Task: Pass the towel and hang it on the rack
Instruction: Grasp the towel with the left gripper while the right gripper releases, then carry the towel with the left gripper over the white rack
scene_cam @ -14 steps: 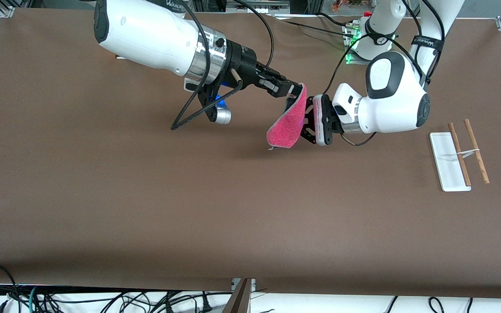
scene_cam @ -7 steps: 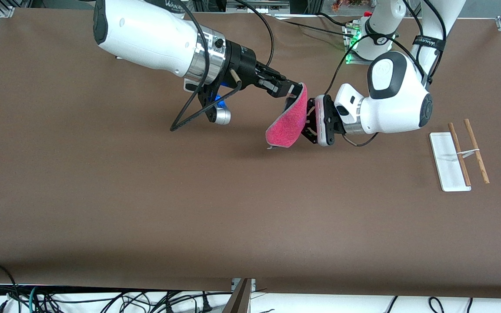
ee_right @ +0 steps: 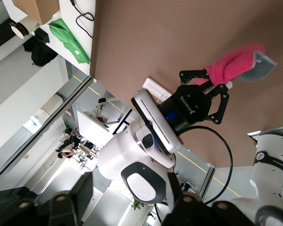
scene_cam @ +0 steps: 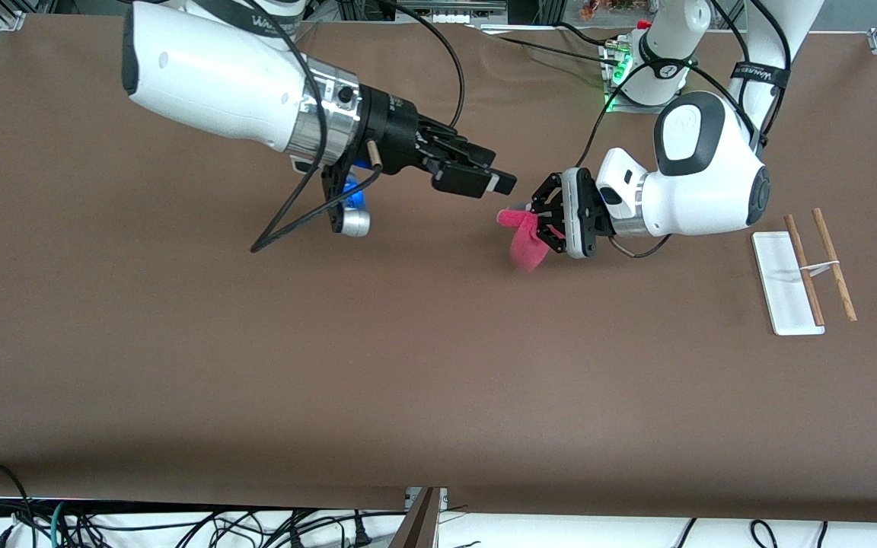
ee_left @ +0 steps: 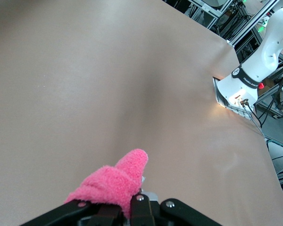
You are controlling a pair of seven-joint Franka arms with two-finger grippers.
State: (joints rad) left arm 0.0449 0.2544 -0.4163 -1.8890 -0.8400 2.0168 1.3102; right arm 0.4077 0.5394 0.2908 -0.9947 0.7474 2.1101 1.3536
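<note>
1. Since half a second ago the right gripper point(scene_cam: 505, 183) has let go of the towel point(scene_cam: 522, 237) and drawn back toward the right arm's end of the table; its fingers stand parted with nothing between them.
2. Left gripper point(scene_cam: 536, 216) is clenched on the towel point(ee_left: 114, 182), which hangs bunched from it above the table point(scene_cam: 408, 365); the right wrist view shows the same grasp point(ee_right: 236, 65).
3. Seen from the front, the rack point(scene_cam: 802, 275) sits at about 3 o'clock from the towel, well apart, at the left arm's end of the table.
</note>
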